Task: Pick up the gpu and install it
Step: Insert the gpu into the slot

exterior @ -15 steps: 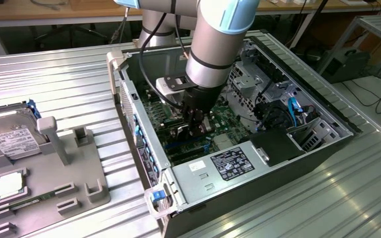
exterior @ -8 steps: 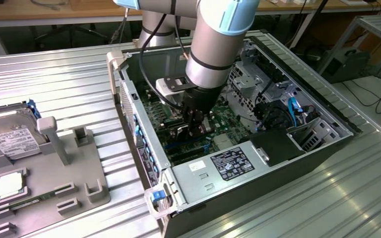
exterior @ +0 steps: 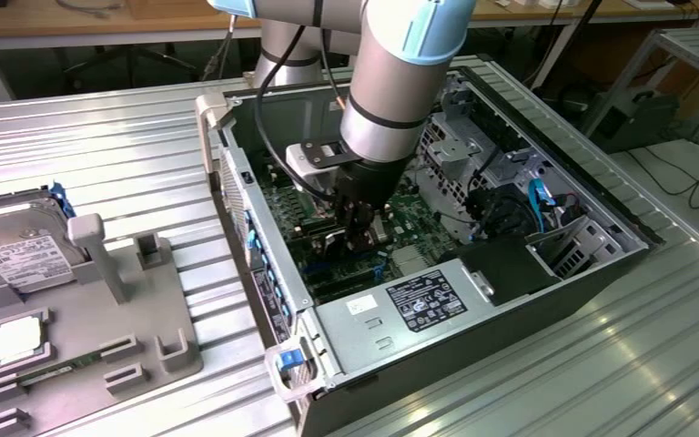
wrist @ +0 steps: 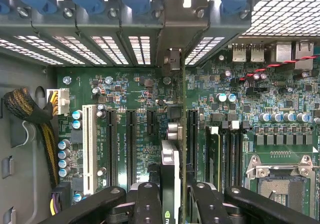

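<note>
The open computer case [exterior: 243, 196] lies on its side on the metal table. My gripper [exterior: 356, 228] reaches down into it, just above the green motherboard [exterior: 417, 218]. In the wrist view my gripper [wrist: 175, 204] is shut on the gpu [wrist: 170, 169], a thin dark card seen edge-on between the black fingers [wrist: 147, 204]. The card stands upright over the motherboard [wrist: 135, 88], in line with the black expansion slots [wrist: 131, 144]. Its silver bracket end [wrist: 173, 58] reaches toward the perforated rear panel. I cannot tell whether the card's lower edge touches a slot.
A grey fixture tray [exterior: 143, 350] at the exterior view's left carries a silver hard drive [exterior: 15, 246], a processor chip [exterior: 15, 339] and a green memory stick [exterior: 46, 371]. Inside the case are the power supply [exterior: 429, 305], a drive cage [exterior: 465, 146], an empty CPU socket [wrist: 282, 184] and a braided cable bundle [wrist: 30, 114].
</note>
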Controlling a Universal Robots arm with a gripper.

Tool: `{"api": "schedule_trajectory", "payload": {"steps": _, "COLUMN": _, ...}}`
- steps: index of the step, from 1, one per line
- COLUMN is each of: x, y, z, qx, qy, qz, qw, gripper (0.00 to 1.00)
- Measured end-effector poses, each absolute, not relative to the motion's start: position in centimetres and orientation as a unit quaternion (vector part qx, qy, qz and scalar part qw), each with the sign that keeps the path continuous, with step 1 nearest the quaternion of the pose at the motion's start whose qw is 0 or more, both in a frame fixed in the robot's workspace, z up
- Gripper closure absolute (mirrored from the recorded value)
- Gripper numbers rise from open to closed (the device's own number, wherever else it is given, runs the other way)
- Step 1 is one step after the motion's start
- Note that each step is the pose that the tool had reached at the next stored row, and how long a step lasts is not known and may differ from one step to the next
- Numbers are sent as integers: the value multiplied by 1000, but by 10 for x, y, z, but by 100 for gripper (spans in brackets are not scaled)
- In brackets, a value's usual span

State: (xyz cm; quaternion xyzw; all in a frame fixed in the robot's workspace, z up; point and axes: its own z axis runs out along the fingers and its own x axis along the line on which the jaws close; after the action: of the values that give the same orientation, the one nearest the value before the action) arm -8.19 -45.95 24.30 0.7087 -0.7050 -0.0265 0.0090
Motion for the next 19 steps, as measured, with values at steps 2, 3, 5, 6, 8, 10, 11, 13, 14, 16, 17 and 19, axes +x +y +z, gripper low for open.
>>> {"api": "schedule_trajectory", "payload": {"steps": 2, "x": -83, "y": -460, "z": 243, "qx": 709, "qy": -705, "qz": -26, "qw": 9, "gripper": 72}}
{"api": "schedule_trajectory", "payload": {"steps": 3, "x": -83, "y": -460, "z": 243, "qx": 709, "qy": -705, "qz": -26, "qw": 9, "gripper": 72}}
{"api": "schedule_trajectory", "payload": {"steps": 5, "x": -84, "y": -459, "z": 243, "qx": 709, "qy": -705, "qz": -27, "qw": 9, "gripper": 72}}
{"api": "schedule_trajectory", "payload": {"steps": 6, "x": -84, "y": -460, "z": 243, "qx": 709, "qy": -705, "qz": -27, "qw": 9, "gripper": 72}}
{"api": "schedule_trajectory", "payload": {"steps": 8, "x": -85, "y": -460, "z": 243, "qx": 709, "qy": -705, "qz": -26, "qw": 9, "gripper": 72}}
{"api": "schedule_trajectory", "payload": {"steps": 10, "x": -85, "y": -460, "z": 243, "qx": 709, "qy": -705, "qz": -27, "qw": 9, "gripper": 72}}
{"api": "schedule_trajectory", "payload": {"steps": 11, "x": -85, "y": -460, "z": 243, "qx": 709, "qy": -705, "qz": -27, "qw": 9, "gripper": 72}}
{"api": "schedule_trajectory", "payload": {"steps": 13, "x": -85, "y": -459, "z": 243, "qx": 709, "qy": -705, "qz": -27, "qw": 9, "gripper": 72}}
{"api": "schedule_trajectory", "payload": {"steps": 14, "x": -85, "y": -459, "z": 243, "qx": 709, "qy": -705, "qz": -27, "qw": 9, "gripper": 72}}
{"api": "schedule_trajectory", "payload": {"steps": 16, "x": -85, "y": -460, "z": 243, "qx": 709, "qy": -705, "qz": -27, "qw": 9, "gripper": 72}}
{"api": "schedule_trajectory", "payload": {"steps": 17, "x": -85, "y": -460, "z": 242, "qx": 709, "qy": -705, "qz": -27, "qw": 9, "gripper": 72}}
{"api": "schedule_trajectory", "payload": {"steps": 19, "x": -85, "y": -460, "z": 239, "qx": 709, "qy": -705, "qz": -26, "qw": 9, "gripper": 72}}
